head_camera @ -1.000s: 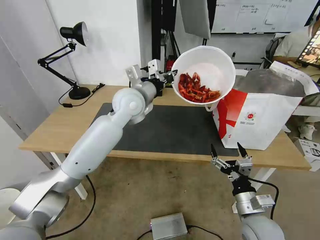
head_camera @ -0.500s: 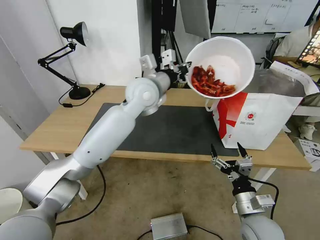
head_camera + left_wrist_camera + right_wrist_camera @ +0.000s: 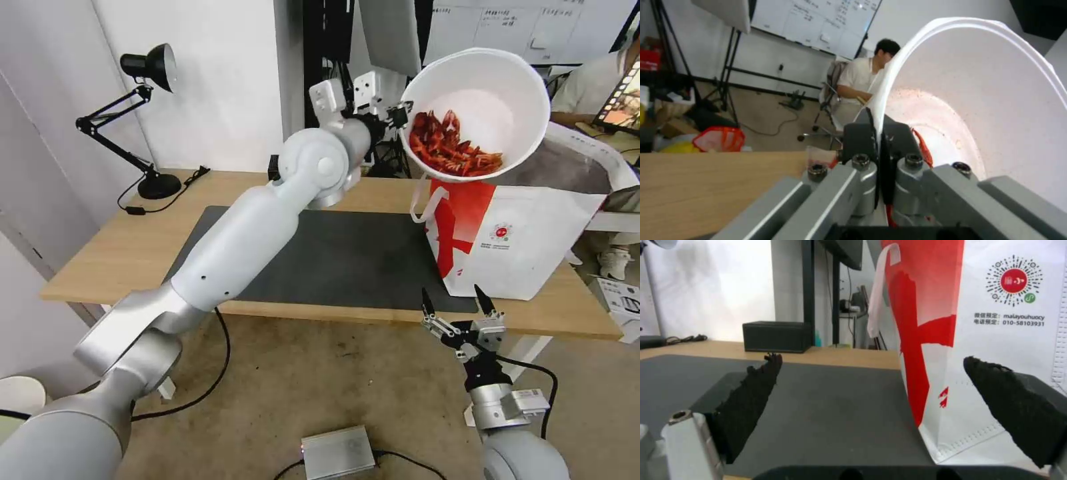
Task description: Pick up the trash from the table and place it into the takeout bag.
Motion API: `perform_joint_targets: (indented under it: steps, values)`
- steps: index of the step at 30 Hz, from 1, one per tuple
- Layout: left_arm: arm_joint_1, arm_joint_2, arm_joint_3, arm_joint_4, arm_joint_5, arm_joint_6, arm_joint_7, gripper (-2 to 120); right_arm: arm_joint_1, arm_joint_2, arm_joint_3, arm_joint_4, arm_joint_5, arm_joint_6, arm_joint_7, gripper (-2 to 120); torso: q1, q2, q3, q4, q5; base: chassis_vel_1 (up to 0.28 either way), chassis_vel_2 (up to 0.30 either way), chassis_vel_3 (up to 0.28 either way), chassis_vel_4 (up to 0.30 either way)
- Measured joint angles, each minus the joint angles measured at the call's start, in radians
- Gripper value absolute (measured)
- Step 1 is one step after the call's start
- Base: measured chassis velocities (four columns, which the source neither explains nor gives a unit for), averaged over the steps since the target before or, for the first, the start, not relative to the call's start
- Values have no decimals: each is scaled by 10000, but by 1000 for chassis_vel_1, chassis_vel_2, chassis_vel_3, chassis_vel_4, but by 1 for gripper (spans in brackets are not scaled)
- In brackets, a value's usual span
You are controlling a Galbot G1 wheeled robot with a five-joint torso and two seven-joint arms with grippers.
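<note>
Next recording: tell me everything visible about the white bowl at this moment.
The bowl is round, deep and white, of what looks like thin plastic, with a rolled rim. It holds a heap of red crayfish shells, and its inside wall looks faintly stained pink. It is held in the air, tilted toward the camera, above the near left corner of the open bag, touching neither bag nor table. The left gripper is clamped on its rim, one finger inside, one outside.

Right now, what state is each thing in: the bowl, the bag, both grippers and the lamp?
Bowl: lifted, tilted, holding crayfish shells.
Takeout bag: upright, open.
Left gripper: shut on bowl rim.
Right gripper: open, empty, by table edge.
Desk lamp: standing; on or off unclear.
</note>
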Motion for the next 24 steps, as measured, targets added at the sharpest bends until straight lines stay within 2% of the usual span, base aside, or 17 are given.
perform_joint_targets:
  steps: [11,21,24]
  values:
    - [-340,-662,335,695,277,36,216,0,0,0,0,0,0,0,-1,100,0,0,0,-1,1,0,0,0,0]
    - [-1254,-772,811,1607,41,620,627,0,0,0,0,0,0,0,0,100,0,0,0,1,-1,0,0,0,0]
    - [-1581,-982,931,2019,-46,825,830,0,0,0,0,0,0,0,0,100,0,0,0,1,-1,0,0,0,0]
